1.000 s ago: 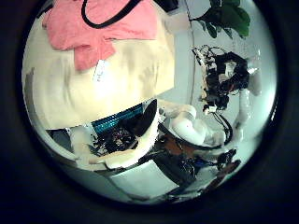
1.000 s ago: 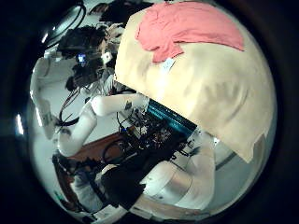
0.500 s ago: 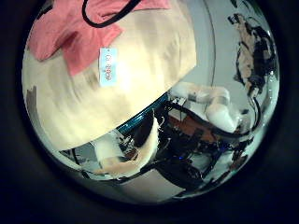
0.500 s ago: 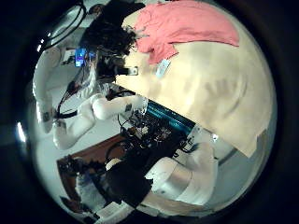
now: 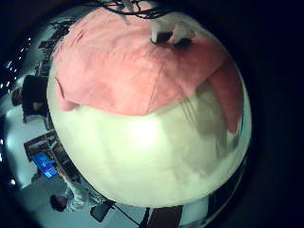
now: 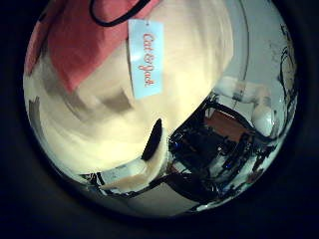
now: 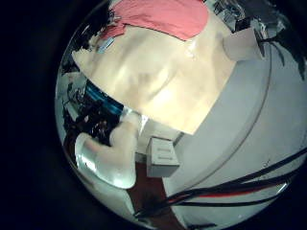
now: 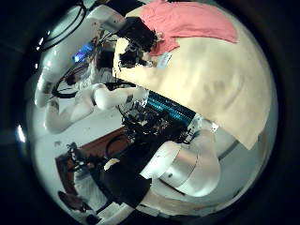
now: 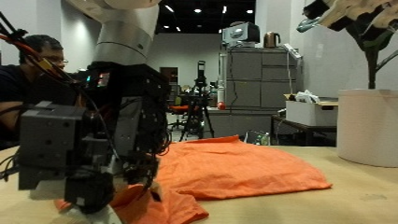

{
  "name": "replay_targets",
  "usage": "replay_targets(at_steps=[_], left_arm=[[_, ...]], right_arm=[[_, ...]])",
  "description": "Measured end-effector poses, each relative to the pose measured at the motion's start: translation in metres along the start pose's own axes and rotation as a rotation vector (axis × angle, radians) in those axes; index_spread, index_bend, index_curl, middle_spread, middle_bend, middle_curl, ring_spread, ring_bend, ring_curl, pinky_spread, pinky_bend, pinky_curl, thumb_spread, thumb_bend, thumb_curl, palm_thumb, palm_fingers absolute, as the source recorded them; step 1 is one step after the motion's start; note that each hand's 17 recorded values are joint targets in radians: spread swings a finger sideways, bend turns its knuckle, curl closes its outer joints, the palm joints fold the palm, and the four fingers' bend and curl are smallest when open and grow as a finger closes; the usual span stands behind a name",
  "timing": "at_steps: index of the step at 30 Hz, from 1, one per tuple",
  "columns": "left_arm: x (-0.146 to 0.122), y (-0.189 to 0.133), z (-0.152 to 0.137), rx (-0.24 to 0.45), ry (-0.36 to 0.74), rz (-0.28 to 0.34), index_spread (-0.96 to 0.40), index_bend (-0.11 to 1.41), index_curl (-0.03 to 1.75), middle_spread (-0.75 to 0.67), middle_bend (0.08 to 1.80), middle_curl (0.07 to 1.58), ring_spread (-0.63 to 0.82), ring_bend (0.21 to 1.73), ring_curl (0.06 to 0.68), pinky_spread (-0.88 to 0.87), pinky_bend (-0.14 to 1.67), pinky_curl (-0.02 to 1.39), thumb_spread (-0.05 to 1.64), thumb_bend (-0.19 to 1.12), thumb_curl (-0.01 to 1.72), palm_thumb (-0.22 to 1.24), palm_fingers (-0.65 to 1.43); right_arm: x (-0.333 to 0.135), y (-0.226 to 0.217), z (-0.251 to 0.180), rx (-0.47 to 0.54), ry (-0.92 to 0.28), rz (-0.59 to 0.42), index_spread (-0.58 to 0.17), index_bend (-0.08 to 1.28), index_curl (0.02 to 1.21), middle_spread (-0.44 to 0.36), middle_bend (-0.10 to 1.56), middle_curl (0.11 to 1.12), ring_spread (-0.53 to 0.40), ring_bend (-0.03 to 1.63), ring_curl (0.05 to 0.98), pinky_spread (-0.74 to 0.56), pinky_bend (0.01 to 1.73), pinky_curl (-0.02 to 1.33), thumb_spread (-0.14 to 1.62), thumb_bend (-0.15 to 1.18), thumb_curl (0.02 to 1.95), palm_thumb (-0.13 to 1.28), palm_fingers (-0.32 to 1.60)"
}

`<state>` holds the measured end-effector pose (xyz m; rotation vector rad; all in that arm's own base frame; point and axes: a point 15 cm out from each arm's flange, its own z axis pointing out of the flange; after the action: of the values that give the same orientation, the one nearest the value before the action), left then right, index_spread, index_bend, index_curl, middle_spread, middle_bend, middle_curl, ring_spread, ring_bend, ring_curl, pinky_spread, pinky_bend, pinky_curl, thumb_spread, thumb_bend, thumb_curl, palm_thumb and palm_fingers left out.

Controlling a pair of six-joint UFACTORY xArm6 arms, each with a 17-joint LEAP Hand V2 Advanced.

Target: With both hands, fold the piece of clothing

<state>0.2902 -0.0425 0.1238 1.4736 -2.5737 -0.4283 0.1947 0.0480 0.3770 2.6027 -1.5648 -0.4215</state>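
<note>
orange knit, thin and limp – the piece of clothing (image 9: pixel 236 168) lies spread on the pale wooden desk (image 9: pixel 323 201), rumpled into soft ridges and doubled over at the corner nearest the camera, where the robot's left hand (image 9: pixel 87 149) stands down on it. whether those fingers pinch the cloth or merely rest on it cannot be told from here. the right hand (image 9: pixel 355 19) is out of the outside camera's view, away from the cloth and holding nothing. by the look of it the garment is light, will sag and drag rather than keep a shape, and should slide easily over the smooth wood; a pinch at a hem corner or along an outer edge seems the surest hold, one hand to each corner. a white tag (image 6: pixel 145 57) shows beside the cloth in the left palm view. the palm views show broad bare desk beyond the garment on one side – room to carry a fold across – while a white pot (image 9: pixel 367 126) stands near the desk's far end, worth steering clear of.
</note>
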Motion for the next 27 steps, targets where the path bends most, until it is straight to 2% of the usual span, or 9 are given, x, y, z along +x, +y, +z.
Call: replay_targets(at_steps=[2, 5, 6, 8, 11, 13, 17, 22, 27], left_arm=[[-0.001, 0.001, 0.001, -0.004, -0.011, -0.007, 0.06, 0.19, 0.30, 0.04, 0.44, 0.38, 0.30, 0.50, 0.190, 0.31, 0.23, 0.28, 1.02, -0.02, 0.29, 0.24, 0.36], [-0.006, 0.003, 0.003, -0.009, -0.031, -0.019, -0.01, 0.17, 0.31, -0.10, 0.64, 0.46, 0.06, 0.57, 0.205, 0.06, 0.32, 0.30, 0.98, -0.02, 0.31, 0.28, 0.71], [-0.008, 0.003, 0.002, -0.005, -0.036, -0.024, -0.03, 0.17, 0.31, -0.13, 0.67, 0.48, 0.00, 0.58, 0.208, -0.01, 0.33, 0.30, 0.98, -0.02, 0.31, 0.28, 0.70], [-0.011, -0.001, 0.001, 0.013, -0.043, -0.032, -0.11, 0.18, 0.32, -0.22, 0.73, 0.51, -0.20, 0.81, 0.273, -0.21, 0.48, 0.33, 0.98, -0.01, 0.32, 0.34, 1.08], [-0.016, -0.006, -0.001, 0.048, -0.046, -0.049, -0.22, 0.23, 0.37, -0.31, 0.79, 0.62, -0.35, 1.02, 0.386, -0.42, 0.76, 0.46, 1.00, 0.07, 0.36, 0.54, 1.26], [-0.022, -0.008, -0.005, 0.071, -0.049, -0.061, -0.29, 0.30, 0.41, -0.36, 0.83, 0.66, -0.40, 1.10, 0.430, -0.50, 0.91, 0.51, 0.99, 0.11, 0.40, 0.69, 1.28], [-0.030, -0.003, -0.012, 0.069, -0.051, -0.063, -0.41, 0.46, 0.51, -0.43, 0.89, 0.74, -0.44, 1.23, 0.489, -0.58, 1.08, 0.57, 0.95, 0.13, 0.47, 0.82, 1.22], [-0.044, 0.009, -0.026, 0.043, -0.029, -0.070, -0.52, 0.57, 0.64, -0.48, 0.96, 0.82, -0.45, 1.31, 0.525, -0.61, 1.18, 0.60, 0.92, 0.09, 0.53, 0.87, 1.14], [-0.051, 0.019, -0.044, 0.022, -0.014, -0.081, -0.60, 0.60, 0.76, -0.51, 0.99, 0.89, -0.44, 1.35, 0.541, -0.61, 1.23, 0.61, 0.92, 0.05, 0.58, 0.89, 1.08]], right_arm=[[0.001, -0.001, 0.000, -0.008, -0.004, 0.005, -0.251, 0.21, 0.37, 0.019, 0.20, 0.32, 0.228, 0.19, 0.231, 0.39, 0.18, 0.25, 1.12, -0.02, 0.22, 0.05, 0.31], [0.002, -0.004, -0.003, -0.009, -0.005, 0.012, -0.255, 0.20, 0.37, 0.004, 0.20, 0.32, 0.228, 0.19, 0.227, 0.39, 0.18, 0.25, 1.12, -0.02, 0.22, 0.05, 0.31], [0.003, -0.006, -0.003, -0.014, -0.007, 0.014, -0.256, 0.20, 0.37, 0.018, 0.20, 0.32, 0.227, 0.19, 0.226, 0.39, 0.18, 0.25, 1.12, -0.02, 0.22, 0.05, 0.31], [0.003, -0.009, -0.003, -0.023, -0.010, 0.017, -0.257, 0.20, 0.37, 0.044, 0.20, 0.32, 0.227, 0.19, 0.224, 0.39, 0.18, 0.25, 1.12, -0.02, 0.22, 0.05, 0.31], [0.001, -0.013, -0.004, -0.030, -0.009, 0.017, -0.262, 0.19, 0.37, 0.073, 0.21, 0.33, 0.228, 0.19, 0.221, 0.39, 0.18, 0.25, 1.12, -0.02, 0.22, 0.04, 0.31], [0.000, -0.016, -0.003, -0.040, -0.009, 0.015, -0.265, 0.19, 0.37, 0.088, 0.21, 0.33, 0.228, 0.19, 0.219, 0.38, 0.18, 0.24, 1.12, -0.02, 0.22, 0.04, 0.31], [0.000, -0.021, -0.003, -0.052, -0.011, 0.017, -0.267, 0.19, 0.37, 0.100, 0.20, 0.33, 0.228, 0.19, 0.216, 0.38, 0.18, 0.24, 1.12, -0.02, 0.22, 0.04, 0.32], [-0.001, -0.033, 0.000, -0.069, -0.009, 0.005, -0.268, 0.18, 0.36, 0.083, 0.21, 0.34, 0.222, 0.22, 0.224, 0.37, 0.18, 0.24, 1.13, -0.01, 0.23, 0.06, 0.34], [0.003, -0.066, 0.018, -0.084, 0.023, -0.034, -0.272, 0.17, 0.34, 0.045, 0.23, 0.35, 0.210, 0.26, 0.237, 0.37, 0.19, 0.24, 1.17, 0.02, 0.25, 0.20, 0.37]])
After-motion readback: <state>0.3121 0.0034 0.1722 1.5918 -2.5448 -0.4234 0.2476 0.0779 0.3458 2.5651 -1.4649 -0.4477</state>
